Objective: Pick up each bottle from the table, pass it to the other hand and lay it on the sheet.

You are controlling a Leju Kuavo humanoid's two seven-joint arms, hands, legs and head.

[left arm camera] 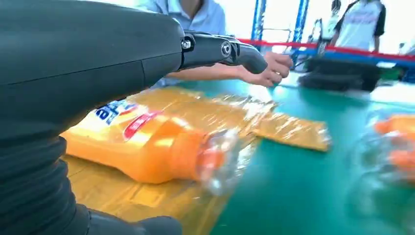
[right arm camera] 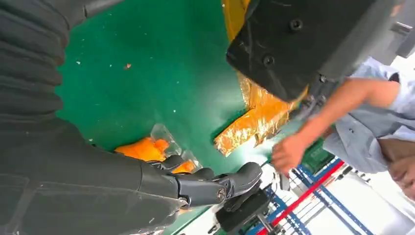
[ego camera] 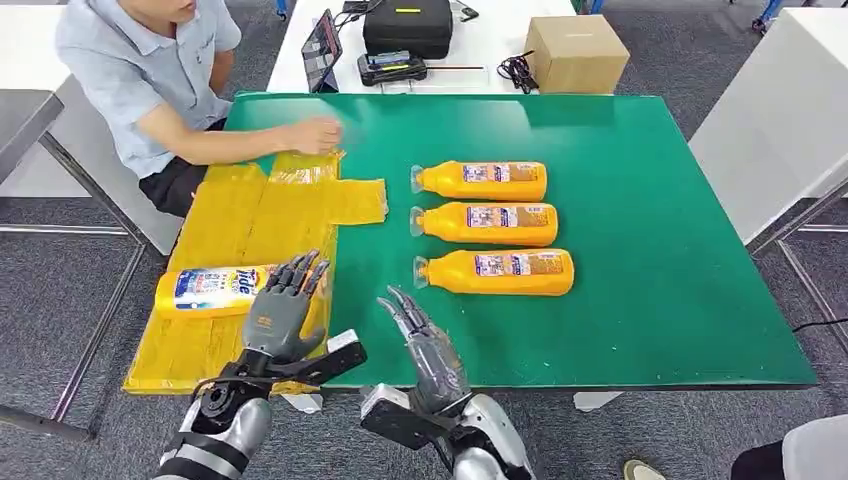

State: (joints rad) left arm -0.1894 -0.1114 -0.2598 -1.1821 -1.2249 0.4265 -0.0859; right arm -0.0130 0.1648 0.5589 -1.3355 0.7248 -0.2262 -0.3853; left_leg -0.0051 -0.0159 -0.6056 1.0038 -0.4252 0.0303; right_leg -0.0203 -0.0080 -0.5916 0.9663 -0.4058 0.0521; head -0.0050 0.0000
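Observation:
An orange bottle (ego camera: 213,291) with a blue and white label lies on the yellow sheet (ego camera: 255,220) at the table's left; the left wrist view shows this bottle (left arm camera: 147,147) close up on the sheet (left arm camera: 293,131). My left hand (ego camera: 281,310) hovers over its cap end, fingers spread, holding nothing. My right hand (ego camera: 425,340) stands open near the front edge of the green table (ego camera: 650,250). Three more orange bottles (ego camera: 482,180) (ego camera: 486,223) (ego camera: 497,271) lie in a row at mid-table, caps to the left.
A seated person holds a hand (ego camera: 312,135) in the air near the sheet's far end. Behind the green table, a white table carries a cardboard box (ego camera: 577,52), a black case (ego camera: 407,22), a tablet (ego camera: 321,48) and cables. White tables flank both sides.

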